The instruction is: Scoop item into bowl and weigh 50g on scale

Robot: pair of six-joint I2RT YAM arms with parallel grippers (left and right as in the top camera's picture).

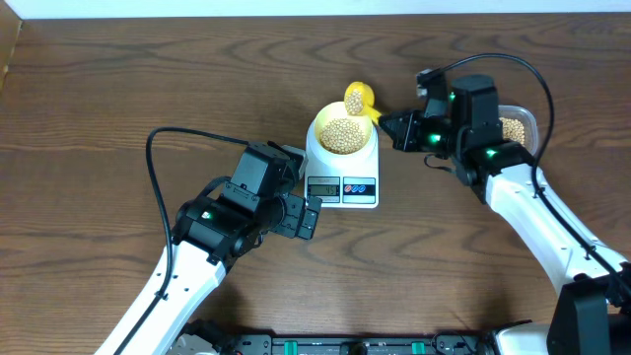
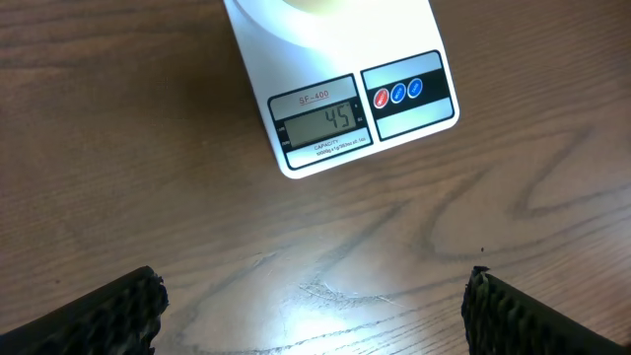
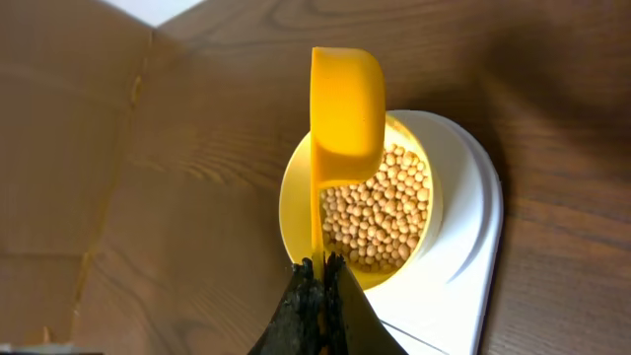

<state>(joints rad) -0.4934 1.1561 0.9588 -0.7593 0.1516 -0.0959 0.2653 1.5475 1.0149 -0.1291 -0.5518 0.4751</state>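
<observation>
A pale yellow bowl [image 1: 342,134] [image 3: 296,197] full of tan beans [image 1: 343,136] [image 3: 380,212] sits on the white scale [image 1: 342,177] [image 3: 454,266] at mid table. The scale's display [image 2: 317,124] reads 45. My right gripper [image 1: 392,126] [image 3: 320,268] is shut on the handle of a yellow scoop [image 1: 358,100] [image 3: 345,113], whose cup hangs turned on its side over the bowl's far rim. My left gripper [image 1: 304,217] [image 2: 315,306] stands open just in front of the scale, with nothing but bare table between its fingers [image 2: 108,311].
A clear plastic tub [image 1: 515,126] holding more beans stands at the right, partly hidden behind my right arm. A pale strip runs along the table's far edge [image 1: 315,8]. A dark rail lies at the near edge [image 1: 345,345].
</observation>
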